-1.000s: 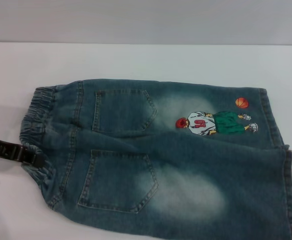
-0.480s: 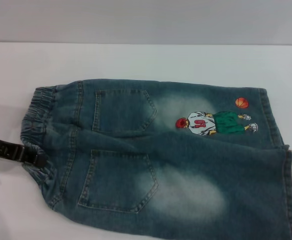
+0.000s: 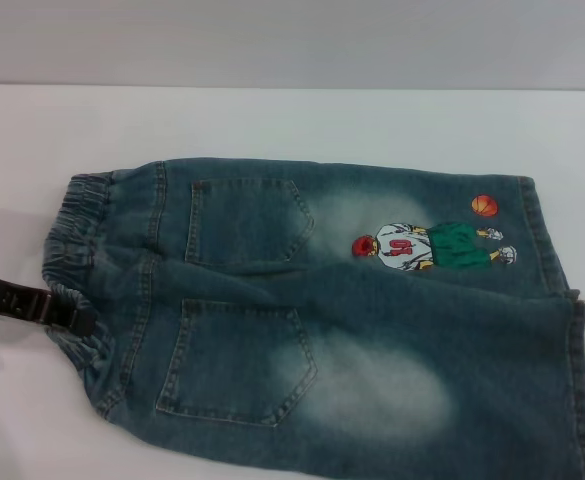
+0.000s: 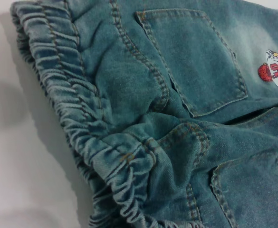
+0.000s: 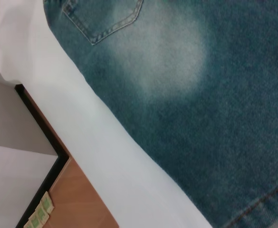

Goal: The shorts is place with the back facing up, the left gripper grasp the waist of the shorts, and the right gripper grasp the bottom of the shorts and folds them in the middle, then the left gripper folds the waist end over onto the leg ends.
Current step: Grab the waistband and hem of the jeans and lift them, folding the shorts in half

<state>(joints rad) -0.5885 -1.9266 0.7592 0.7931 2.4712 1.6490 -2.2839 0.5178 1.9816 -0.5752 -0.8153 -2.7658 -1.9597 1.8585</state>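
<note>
Denim shorts lie back side up on a white counter, the elastic waistband toward 9 o'clock in the head view and the leg hems toward 3 o'clock; two back pockets show, one toward 12 o'clock and one toward 6 o'clock; an embroidered basketball player sits on the far leg, with a small orange ball just beside it toward 1 o'clock.

The left tool reaches in from 9 o'clock, its dark tip at the gathered waistband (whether its fingers are spread or pinching the cloth cannot be told from here); the denim bunches in folds around that spot, and the left wrist view shows the ruched waistband close up, puckered beside a pocket, with no fingers in view.

The right tool's tip just shows at the bottom right corner of the head view; its wrist camera looks down on faded denim, the white counter edge, and a wooden floor beyond a dark strip.
</note>
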